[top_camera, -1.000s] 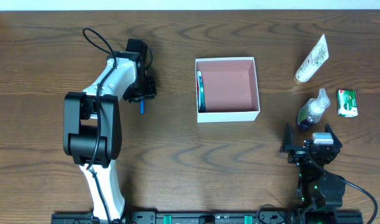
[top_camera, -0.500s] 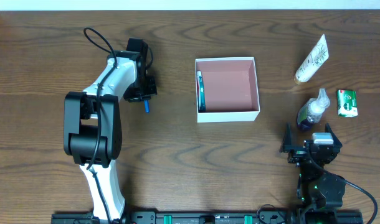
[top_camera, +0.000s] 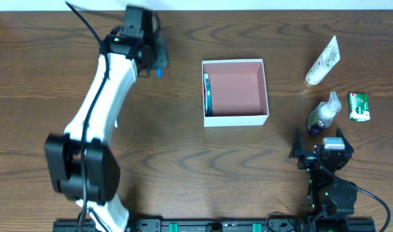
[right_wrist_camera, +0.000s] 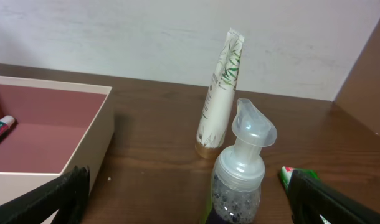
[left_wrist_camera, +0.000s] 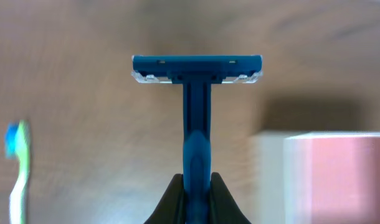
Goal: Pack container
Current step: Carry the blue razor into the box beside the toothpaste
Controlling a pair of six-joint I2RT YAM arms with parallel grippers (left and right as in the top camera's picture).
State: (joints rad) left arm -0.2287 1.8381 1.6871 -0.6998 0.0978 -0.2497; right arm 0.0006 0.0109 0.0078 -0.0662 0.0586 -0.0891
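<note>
The container [top_camera: 235, 115] is a square white box with a pink inside, at mid table; a teal item [top_camera: 207, 93] lies along its left inner wall. My left gripper [top_camera: 153, 61] is shut on the handle of a blue razor [left_wrist_camera: 196, 68], held in the air to the far left of the container. In the left wrist view [left_wrist_camera: 196, 186] the razor's head points away and the container [left_wrist_camera: 336, 177] shows at the lower right. My right gripper [top_camera: 319, 143] is open and empty, just in front of a clear pump bottle [right_wrist_camera: 240, 174], with a finger on each side in the right wrist view [right_wrist_camera: 187, 190].
A white tube [top_camera: 322, 61] stands at the far right, standing out behind the bottle in the right wrist view [right_wrist_camera: 220, 93]. A green packet [top_camera: 359, 106] lies right of the bottle [top_camera: 322, 115]. A blurred green and white toothbrush [left_wrist_camera: 15, 171] shows on the table left of the razor.
My left arm has risen and swung toward the far edge of the table, carrying the blue razor up from the table left of the container. The right arm has not moved.
</note>
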